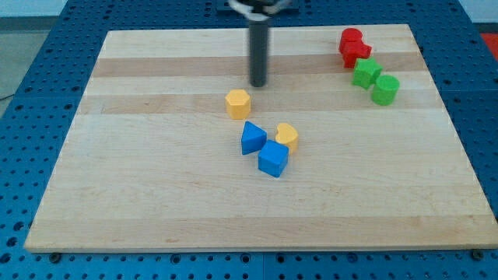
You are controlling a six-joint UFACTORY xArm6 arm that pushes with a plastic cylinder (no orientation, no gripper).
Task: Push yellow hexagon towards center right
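One rod and one yellow hexagon governed this moment. The arm ended in a dark rod with no claw at all, so nothing was spread, pressed together or pinching; the tip rested on the wooden board at the far side of the middle, not touching any block. The hexagon lay just near and slightly left of the tip, close but apart from it, a little to the far side of the board's centre. That relation decided the coming move: the goal, the centre of the right edge, lay well to the hexagon's right, while the tip stood on the block's far-right side, which was the wrong side for a rightward push. In the onlooker's judgement the tip would first have to pass round to the hexagon's left flank and only then drive it to the right. Three blocks sat clustered just near and right of the hexagon: a blue block of roughly triangular form, a blue cube touching it, and a second, rounded yellow block above the cube. A push slanting nearward might have struck this cluster. At the far right corner stood two red blocks and two green blocks, well apart from the hexagon.
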